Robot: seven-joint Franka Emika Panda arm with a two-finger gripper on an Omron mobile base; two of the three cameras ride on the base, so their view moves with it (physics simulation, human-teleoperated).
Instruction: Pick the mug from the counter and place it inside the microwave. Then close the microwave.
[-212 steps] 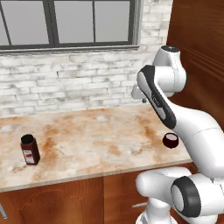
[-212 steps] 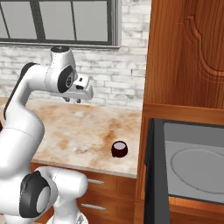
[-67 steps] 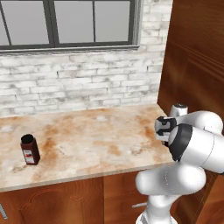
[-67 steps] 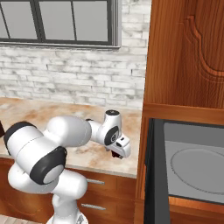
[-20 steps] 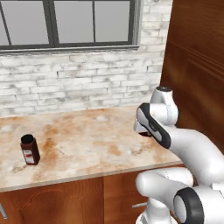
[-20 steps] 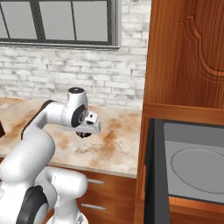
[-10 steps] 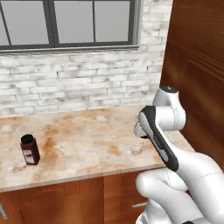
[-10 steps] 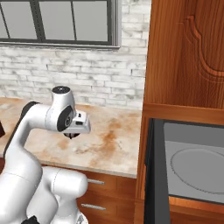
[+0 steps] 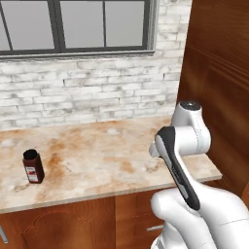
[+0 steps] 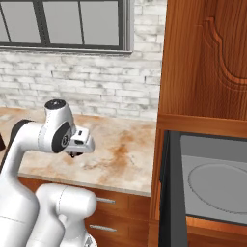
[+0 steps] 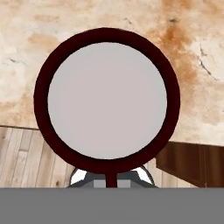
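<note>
Seemingly gripper (image 11: 112, 178) clamped on the mug (image 11: 107, 94), fingertips mostly hidden, above the counter (image 11: 192, 52).

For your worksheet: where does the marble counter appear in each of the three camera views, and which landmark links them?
Left base view: the counter crosses the middle, from the left edge to the tall wooden cabinet.
Right base view: it lies left of centre, ending at the cabinet beside the microwave.
Hand view: it covers the upper half, behind the mug.
Shared landmark: the counter's front edge over the brown drawers.
</note>
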